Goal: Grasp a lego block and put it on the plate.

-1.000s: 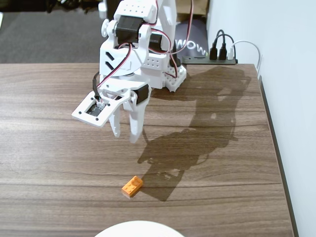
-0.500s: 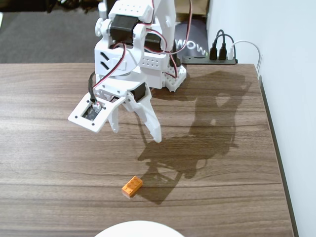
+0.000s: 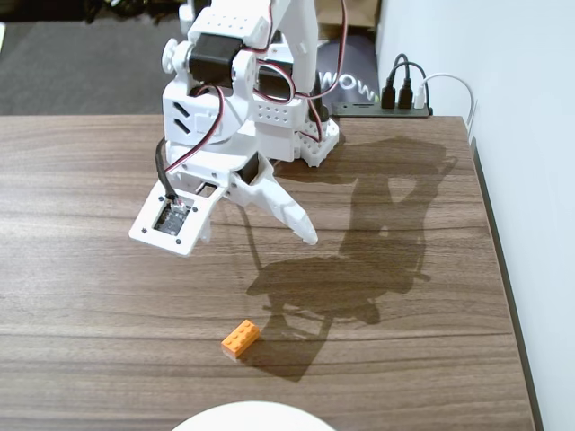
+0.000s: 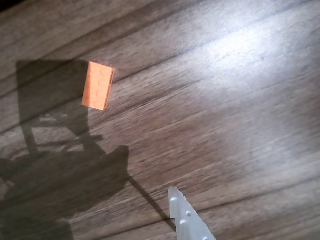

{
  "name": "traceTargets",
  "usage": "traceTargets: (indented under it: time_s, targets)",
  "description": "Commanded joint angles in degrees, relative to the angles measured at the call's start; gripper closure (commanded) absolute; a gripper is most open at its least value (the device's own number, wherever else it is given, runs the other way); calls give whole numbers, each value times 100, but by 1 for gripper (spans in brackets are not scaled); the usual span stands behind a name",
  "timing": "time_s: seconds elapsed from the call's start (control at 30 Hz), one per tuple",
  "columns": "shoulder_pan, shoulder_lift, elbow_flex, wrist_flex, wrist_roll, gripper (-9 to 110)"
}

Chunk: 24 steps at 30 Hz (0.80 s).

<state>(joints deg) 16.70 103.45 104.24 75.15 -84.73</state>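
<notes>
The orange lego block (image 3: 240,338) lies flat on the wooden table, just above the white plate (image 3: 252,416), of which only the top rim shows at the bottom edge of the fixed view. My gripper (image 3: 262,235) hangs above the table, up and slightly right of the block, and holds nothing. In the wrist view the block (image 4: 98,85) lies upper left, well away from my gripper (image 4: 127,210). Only one white finger (image 4: 186,216) shows at the bottom of that view. The jaws stand apart. The plate is out of the wrist view.
The arm's base (image 3: 269,126) stands at the back of the table. A black power strip with plugs (image 3: 400,97) lies behind it by the white wall. The table's right edge (image 3: 496,233) runs along the wall. The arm casts a dark shadow (image 3: 341,287) right of the block.
</notes>
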Motion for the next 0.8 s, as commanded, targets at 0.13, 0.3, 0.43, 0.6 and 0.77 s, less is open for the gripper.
traceTargets:
  time_s: [0.13, 0.3, 0.43, 0.6, 0.77]
  targets:
    - [35, -97, -378, -149, -185, 39]
    - [53, -185, -448, -158, -264, 38]
    - [70, -264, -448, -264, -360, 38]
    - [53, -352, -448, -369, -448, 38]
    - [97, -457, -448, -519, -563, 38]
